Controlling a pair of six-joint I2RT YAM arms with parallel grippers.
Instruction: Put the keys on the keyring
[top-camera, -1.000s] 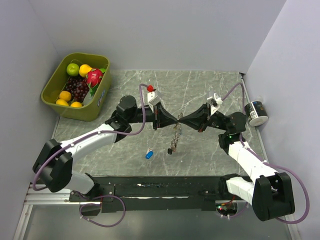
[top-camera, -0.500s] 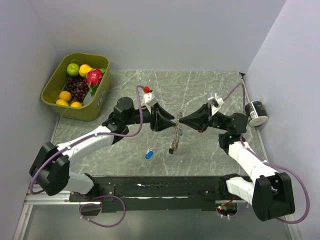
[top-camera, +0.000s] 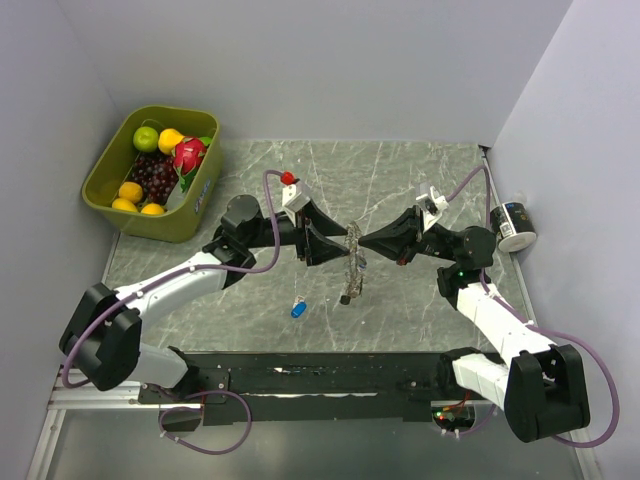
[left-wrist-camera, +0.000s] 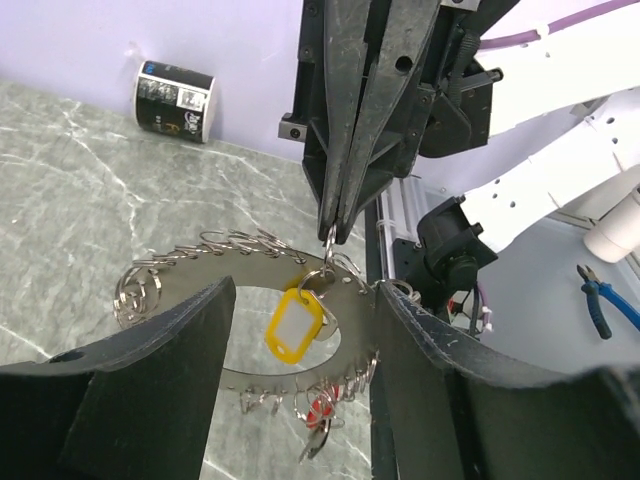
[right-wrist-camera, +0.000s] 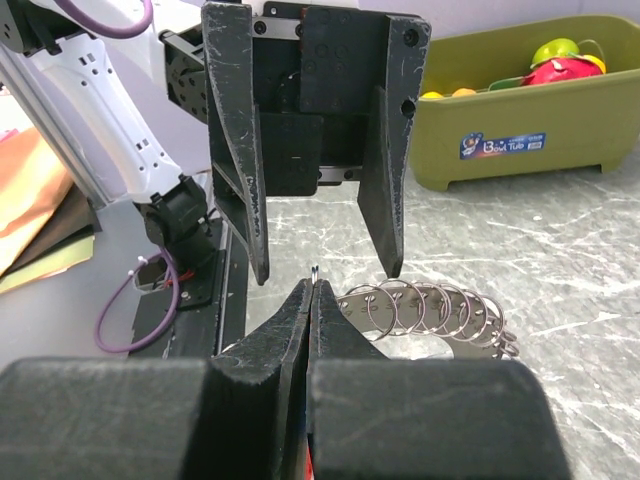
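Left arm has backed off to the left: elbow and wrist both sit further left than a second ago. Left gripper (top-camera: 338, 247) was nose to nose with the right gripper (top-camera: 368, 243). Now its tips stop short, at the keyring (top-camera: 352, 245), with a gap between the two grippers. Its fingers (left-wrist-camera: 200, 330) look spread wider than before, and the ring sits in front of their tips, held by the right gripper. The ring itself has turned a bit. It was a thin edge-on line and now shows more of its band in the top view. The black key (top-camera: 345, 297) dangling at the bottom has swung slightly right.
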